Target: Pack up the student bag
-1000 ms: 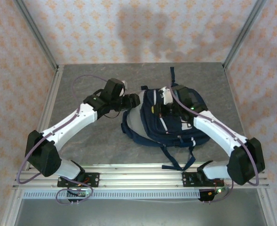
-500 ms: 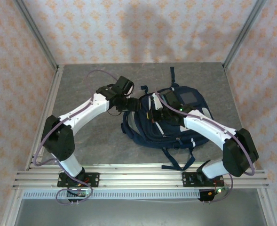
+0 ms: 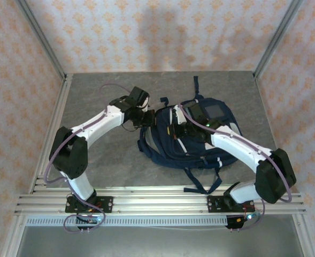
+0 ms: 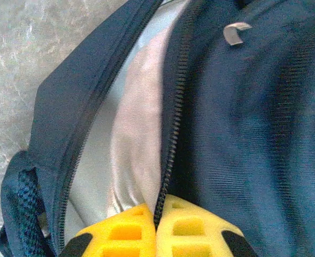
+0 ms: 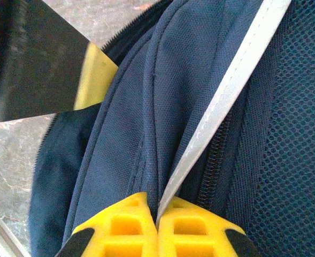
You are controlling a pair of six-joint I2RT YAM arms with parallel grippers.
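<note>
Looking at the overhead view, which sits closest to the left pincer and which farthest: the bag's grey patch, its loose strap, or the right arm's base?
From the left pincer:
1. The grey patch, to its right on the student bag.
2. The loose strap, toward the near rail.
3. The right arm's base, near right corner.

Robot test cell in a laboratory: a grey tabletop (image 3: 104, 155) is boxed in by peach-patterned panels (image 3: 146, 32) rising beyond and to either side of the left gripper (image 3: 149, 116) and right gripper (image 3: 174, 131), framed by bare aluminium posts (image 3: 41, 40). Nearer than both grippers, slotted aluminium rails (image 3: 157, 195) carry bolted arm bases (image 3: 85, 203) beneath looping purple cables (image 3: 110, 83).
</note>
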